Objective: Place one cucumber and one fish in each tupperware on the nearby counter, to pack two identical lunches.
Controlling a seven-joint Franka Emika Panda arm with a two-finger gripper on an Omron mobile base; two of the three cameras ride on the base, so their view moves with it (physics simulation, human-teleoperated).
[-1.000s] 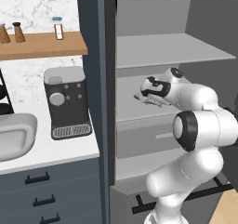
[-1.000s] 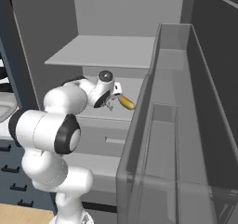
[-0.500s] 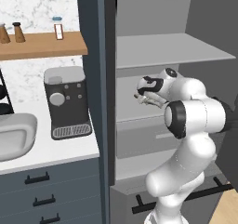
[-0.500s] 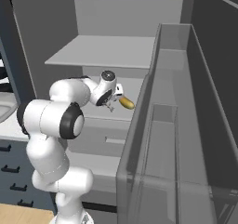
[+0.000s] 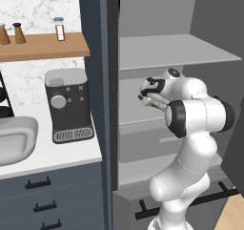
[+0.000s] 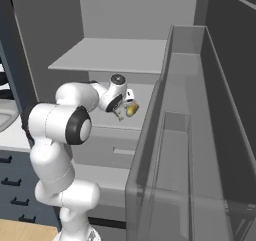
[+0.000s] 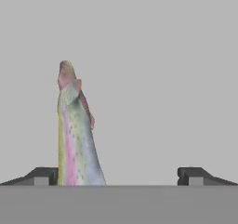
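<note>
Gripper [image 7: 118, 174] has pushed deeper onto the shelf; jaws spread around the fish [image 7: 74, 130], probably not yet gripping.

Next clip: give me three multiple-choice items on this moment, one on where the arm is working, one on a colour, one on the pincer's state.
1. Where is the pincer?
A. Inside the open fridge, over a grey shelf
B. Over the sink
C. At the coffee machine

2. What colour runs down the fish in the hand view?
A. Solid black
B. Blue
C. Greenish with a pink stripe

3. How does the pincer stand?
A. Shut on the fish
B. Open, jaws wide apart
C. Shut on nothing

Key: 1 A, both base views show the hand inside the fridge; 2 C, the hand view shows it; 3 B, fingertips sit far apart, the fish near one of them.
</note>
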